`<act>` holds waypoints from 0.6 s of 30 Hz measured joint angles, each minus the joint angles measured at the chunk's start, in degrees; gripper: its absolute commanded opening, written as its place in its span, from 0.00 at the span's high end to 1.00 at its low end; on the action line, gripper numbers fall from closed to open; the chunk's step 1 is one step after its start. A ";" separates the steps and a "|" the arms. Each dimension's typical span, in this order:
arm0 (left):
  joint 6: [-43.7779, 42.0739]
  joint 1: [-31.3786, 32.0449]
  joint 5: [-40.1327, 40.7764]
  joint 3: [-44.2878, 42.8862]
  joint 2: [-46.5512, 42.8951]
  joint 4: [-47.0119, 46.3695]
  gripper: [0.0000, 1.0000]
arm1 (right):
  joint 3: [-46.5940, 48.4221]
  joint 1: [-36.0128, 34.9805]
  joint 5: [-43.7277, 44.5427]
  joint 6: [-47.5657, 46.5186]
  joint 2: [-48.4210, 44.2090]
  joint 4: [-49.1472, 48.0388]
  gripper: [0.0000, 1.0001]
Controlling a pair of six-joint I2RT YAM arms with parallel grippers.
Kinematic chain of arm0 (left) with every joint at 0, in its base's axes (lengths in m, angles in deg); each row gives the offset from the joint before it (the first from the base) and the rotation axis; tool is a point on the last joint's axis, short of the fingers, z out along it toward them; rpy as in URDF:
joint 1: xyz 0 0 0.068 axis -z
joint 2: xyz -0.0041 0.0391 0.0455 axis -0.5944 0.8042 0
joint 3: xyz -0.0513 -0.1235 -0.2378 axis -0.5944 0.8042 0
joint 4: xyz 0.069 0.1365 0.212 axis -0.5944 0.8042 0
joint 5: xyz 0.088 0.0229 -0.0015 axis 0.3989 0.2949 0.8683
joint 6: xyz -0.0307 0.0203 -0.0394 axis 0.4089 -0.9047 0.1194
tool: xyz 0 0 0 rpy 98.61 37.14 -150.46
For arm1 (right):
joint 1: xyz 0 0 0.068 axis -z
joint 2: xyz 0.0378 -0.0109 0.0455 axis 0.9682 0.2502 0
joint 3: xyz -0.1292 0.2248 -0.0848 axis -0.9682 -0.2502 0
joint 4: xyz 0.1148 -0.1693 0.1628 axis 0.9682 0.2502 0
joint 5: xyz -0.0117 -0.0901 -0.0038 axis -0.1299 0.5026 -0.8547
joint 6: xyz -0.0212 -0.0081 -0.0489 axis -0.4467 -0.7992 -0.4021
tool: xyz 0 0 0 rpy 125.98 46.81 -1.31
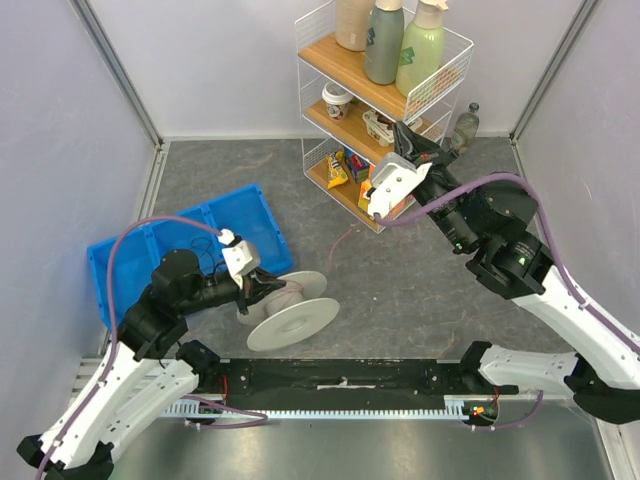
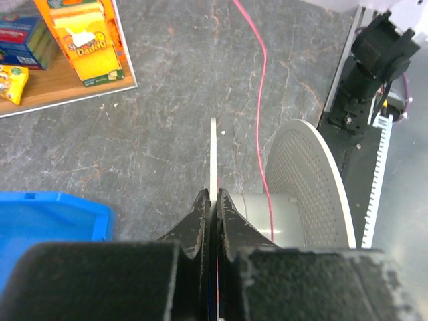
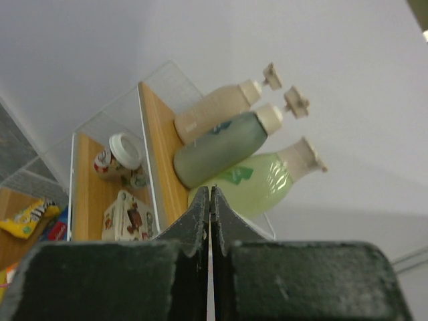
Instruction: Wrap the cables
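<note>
A white cable spool (image 1: 292, 322) is held tipped above the grey floor in front of the left arm. My left gripper (image 1: 266, 288) is shut on the rim of one thin flange (image 2: 213, 150); the grey core (image 2: 257, 215) and the perforated far flange (image 2: 309, 184) sit just to its right. A thin red cable (image 2: 263, 93) comes off the core and runs through the air toward the shelf rack, where I lose it. My right gripper (image 1: 408, 136) is raised beside the rack, jaws shut (image 3: 210, 190), with nothing visible between them.
A white wire shelf rack (image 1: 455, 62) with wooden shelves holds pump bottles (image 3: 235, 148), a cup, snack packs and an orange box (image 2: 83, 40). A blue bin (image 1: 135, 250) lies left of the spool. Grey walls enclose the cell; a black rail runs along the near edge.
</note>
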 measured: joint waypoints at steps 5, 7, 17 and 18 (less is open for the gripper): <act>3.34 0.00 2.86 -2.78 -1.05 0.39 0.98 | -9.05 6.01 1.11 0.22 -3.19 -0.90 1.00; 4.63 0.00 3.72 -3.45 -1.57 0.35 0.98 | -11.78 7.87 1.22 0.42 -4.00 -0.96 1.00; 11.47 -0.50 4.52 -7.61 -0.31 0.00 0.98 | -26.47 25.20 -5.38 3.21 -9.46 -1.57 1.00; 12.61 -0.81 4.50 -8.35 0.31 -0.42 0.98 | -27.67 26.71 -6.34 3.63 -9.60 -1.42 1.00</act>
